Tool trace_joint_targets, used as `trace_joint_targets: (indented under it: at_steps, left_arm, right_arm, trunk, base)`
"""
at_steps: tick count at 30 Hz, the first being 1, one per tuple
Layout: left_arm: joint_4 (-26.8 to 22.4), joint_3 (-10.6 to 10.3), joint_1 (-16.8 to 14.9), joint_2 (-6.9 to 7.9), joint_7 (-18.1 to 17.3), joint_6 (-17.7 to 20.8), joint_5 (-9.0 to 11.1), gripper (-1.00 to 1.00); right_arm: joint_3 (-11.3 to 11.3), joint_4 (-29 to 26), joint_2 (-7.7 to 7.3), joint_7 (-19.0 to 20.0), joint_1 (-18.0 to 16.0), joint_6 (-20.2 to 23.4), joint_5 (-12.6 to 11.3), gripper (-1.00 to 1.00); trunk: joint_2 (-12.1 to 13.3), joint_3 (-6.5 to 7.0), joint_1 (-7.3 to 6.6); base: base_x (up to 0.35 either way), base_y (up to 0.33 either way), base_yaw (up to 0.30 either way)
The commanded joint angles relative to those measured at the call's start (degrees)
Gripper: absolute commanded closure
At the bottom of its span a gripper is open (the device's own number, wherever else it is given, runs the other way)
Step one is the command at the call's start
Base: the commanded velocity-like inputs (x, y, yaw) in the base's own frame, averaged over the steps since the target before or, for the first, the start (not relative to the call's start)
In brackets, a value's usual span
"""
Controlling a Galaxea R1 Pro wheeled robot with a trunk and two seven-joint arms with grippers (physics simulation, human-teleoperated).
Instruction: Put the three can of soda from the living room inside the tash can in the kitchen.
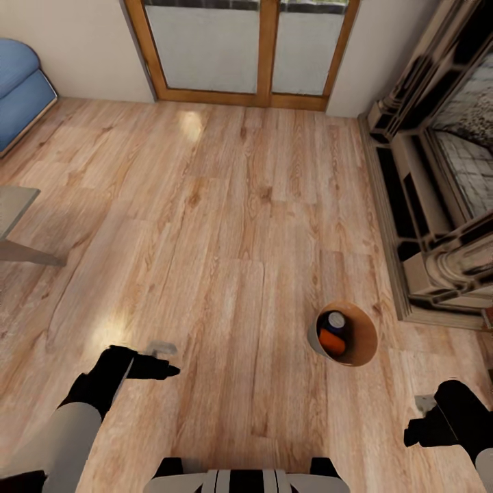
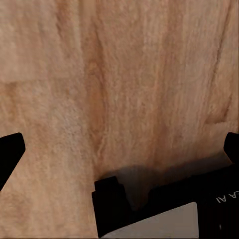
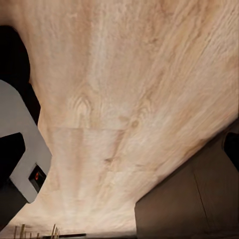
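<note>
The tash can (image 1: 367,340) stands on the wood floor of the living room, a little right of centre in the head view, off-white outside and brown inside. Inside it lie an orange can of soda (image 1: 333,343) and a dark blue can of soda (image 1: 335,320) with a silver top. My left gripper (image 1: 161,361) hovers over bare floor well to the left of the bucket, open and empty. To the right of the bucket and nearer to me, my right gripper (image 1: 419,419) is open and empty too. Both wrist views look down on floorboards.
A brick fireplace (image 1: 438,178) with a raised hearth runs along the right. Wood-framed glass doors (image 1: 253,48) close the far wall. A blue sofa (image 1: 19,89) and a corner of the low table (image 1: 14,212) are at the left. My base (image 1: 246,479) shows at the bottom edge.
</note>
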Motion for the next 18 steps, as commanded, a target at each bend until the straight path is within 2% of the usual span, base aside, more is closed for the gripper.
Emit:
trace_joint_targets:
  at_steps: [1,2,5,7,10,13,14,18]
  left_arm:
    - [2.4,0.0,0.0,0.12,1.6,-1.1,0.4,-1.00]
    - [12.9,0.1,0.4,1.78,8.4,-7.6,3.1,-1.00]
    - [17.7,0.1,0.8,2.98,12.9,-11.1,5.4,-1.00]
    - [21.6,0.1,1.9,4.07,19.2,-15.3,8.6,-1.00]
    - [23.6,0.1,4.3,4.70,22.8,-19.1,10.7,-1.00]
    - [24.4,0.1,6.2,4.94,24.0,-20.7,11.5,-1.00]
    - [24.6,0.1,7.2,5.13,24.4,-21.3,11.8,-1.00]
    - [25.0,0.1,8.5,5.52,24.9,-23.4,12.2,-1.00]
  right_arm:
    - [-0.6,0.0,0.43,-0.3,0.2,-0.8,0.0,-1.00]
    - [-2.2,0.1,2.62,-3.0,1.8,-5.2,0.0,-1.00]
    - [-2.6,0.5,4.22,-4.6,2.5,-6.9,-0.1,-1.00]
    - [-3.2,0.7,6.79,-5.8,2.9,-8.6,-0.2,-1.00]
    - [-4.2,0.9,9.05,-7.8,3.1,-11.0,-0.1,-1.00]
    - [-5.0,0.9,10.58,-10.7,3.2,-12.6,-0.2,-1.00]
    - [-5.3,0.9,11.57,-12.5,3.2,-13.2,-0.2,-1.00]
    - [-5.7,1.0,13.36,-14.8,3.2,-14.2,-0.2,-1.00]
  trunk:
    - [0.4,0.19,-0.23]
    - [0.8,0.37,-0.45]
    - [2.0,0.91,-1.10]
    - [2.8,1.27,-1.54]
    - [4.0,1.80,-2.20]
    - [5.2,2.34,-2.86]
    - [5.6,2.52,-3.08]
    - [7.2,3.24,-3.96]
  base:
    - [0.000,0.000,0.000]
    - [0.000,0.000,0.000]
    - [0.000,0.000,0.000]
    - [0.000,0.000,0.000]
    - [0.000,0.000,0.000]
    - [0.000,0.000,0.000]
    - [0.000,0.000,0.000]
    - [0.000,0.000,0.000]
